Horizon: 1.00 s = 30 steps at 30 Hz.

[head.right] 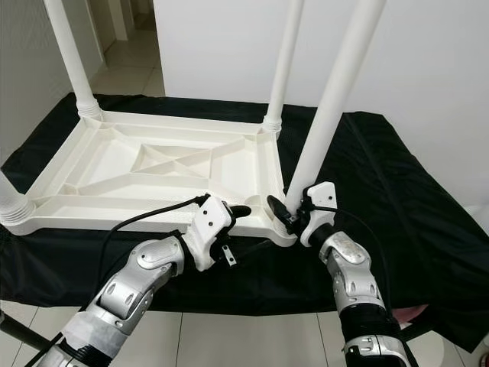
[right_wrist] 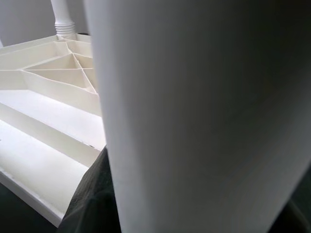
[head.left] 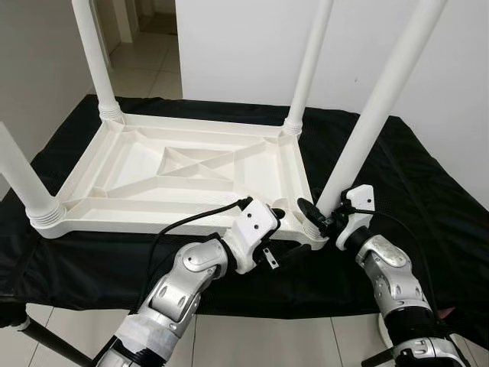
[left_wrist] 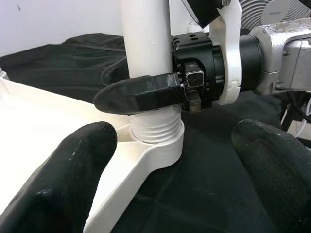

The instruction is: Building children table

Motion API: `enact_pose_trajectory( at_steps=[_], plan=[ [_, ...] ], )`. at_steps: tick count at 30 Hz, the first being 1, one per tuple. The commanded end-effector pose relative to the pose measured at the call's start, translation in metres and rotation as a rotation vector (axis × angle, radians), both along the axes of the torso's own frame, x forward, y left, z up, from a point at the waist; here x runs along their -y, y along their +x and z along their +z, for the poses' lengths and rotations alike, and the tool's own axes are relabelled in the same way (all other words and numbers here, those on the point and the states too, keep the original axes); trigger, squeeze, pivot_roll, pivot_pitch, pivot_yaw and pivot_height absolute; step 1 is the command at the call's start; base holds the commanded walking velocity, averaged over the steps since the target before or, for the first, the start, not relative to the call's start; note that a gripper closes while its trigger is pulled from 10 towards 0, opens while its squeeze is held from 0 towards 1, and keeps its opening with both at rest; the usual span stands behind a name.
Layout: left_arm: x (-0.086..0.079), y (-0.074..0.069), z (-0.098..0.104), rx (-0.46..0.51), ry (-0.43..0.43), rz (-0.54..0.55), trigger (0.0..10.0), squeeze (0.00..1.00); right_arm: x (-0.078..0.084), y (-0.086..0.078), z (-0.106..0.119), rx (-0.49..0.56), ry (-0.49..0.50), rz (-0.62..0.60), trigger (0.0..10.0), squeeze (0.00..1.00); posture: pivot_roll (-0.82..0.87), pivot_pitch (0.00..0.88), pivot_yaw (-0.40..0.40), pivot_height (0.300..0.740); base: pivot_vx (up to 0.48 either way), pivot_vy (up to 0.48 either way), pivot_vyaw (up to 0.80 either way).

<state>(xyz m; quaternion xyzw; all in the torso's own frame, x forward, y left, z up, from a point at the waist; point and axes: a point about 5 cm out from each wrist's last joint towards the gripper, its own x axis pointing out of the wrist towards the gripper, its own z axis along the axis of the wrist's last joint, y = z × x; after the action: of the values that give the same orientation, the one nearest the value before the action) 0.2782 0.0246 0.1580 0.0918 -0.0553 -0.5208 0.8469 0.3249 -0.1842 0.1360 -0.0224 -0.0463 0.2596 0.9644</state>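
Note:
A white plastic children's table [head.left: 176, 172] lies upside down on a black cloth, with its legs pointing up. My right gripper [head.left: 321, 216] is shut on the near right leg [head.left: 374, 115] just above its threaded base [left_wrist: 155, 128], which sits in the corner socket. One of its fingers [left_wrist: 141, 92] wraps across the leg. In the right wrist view the leg [right_wrist: 204, 116] is very close. My left gripper [left_wrist: 170, 184] is open at the same corner of the table, its fingers [left_wrist: 73, 179] spread either side of the socket and holding nothing.
Three other legs stand in their sockets: far left [head.left: 95, 53], far right [head.left: 309, 65], near left [head.left: 23, 180]. The black cloth [head.left: 428, 199] covers the support and drops off at its front edge. A white wall [head.left: 252, 46] stands behind, and tiled floor [head.left: 260, 336] lies below.

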Motion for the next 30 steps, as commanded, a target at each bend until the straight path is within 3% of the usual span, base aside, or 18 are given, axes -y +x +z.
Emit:
enact_pose_trajectory(
  at_steps=[1,3,8,24,30],
  plan=[
    [-0.001,0.004,-0.001,0.01,0.005,0.035,10.0,0.0,-0.006,-0.005,-0.017,-0.074,-0.011,0.001,10.0,0.0,0.05,0.008,-0.049,0.74,0.0,0.0,0.0],
    [-0.001,0.005,-0.001,0.009,0.0,0.044,10.0,0.0,-0.007,-0.005,-0.017,-0.072,-0.008,-0.001,10.0,0.0,0.05,0.008,-0.049,0.74,0.0,0.0,0.0],
    [-0.006,0.018,-0.007,-0.003,0.051,0.148,10.0,0.0,-0.014,-0.006,-0.018,-0.078,0.014,-0.142,10.0,0.0,0.03,0.018,-0.054,0.74,0.0,0.0,0.0],
    [-0.007,0.027,-0.007,0.005,0.056,0.187,10.0,0.0,-0.045,-0.018,-0.016,-0.138,0.173,-0.529,10.0,0.0,0.03,0.031,-0.065,0.74,0.0,0.0,0.0],
    [-0.009,0.027,-0.005,0.007,0.049,0.187,10.0,0.0,-0.061,-0.022,-0.014,-0.149,0.215,-0.529,10.0,0.0,0.04,0.026,-0.067,0.74,0.0,0.0,0.0]
  ],
)
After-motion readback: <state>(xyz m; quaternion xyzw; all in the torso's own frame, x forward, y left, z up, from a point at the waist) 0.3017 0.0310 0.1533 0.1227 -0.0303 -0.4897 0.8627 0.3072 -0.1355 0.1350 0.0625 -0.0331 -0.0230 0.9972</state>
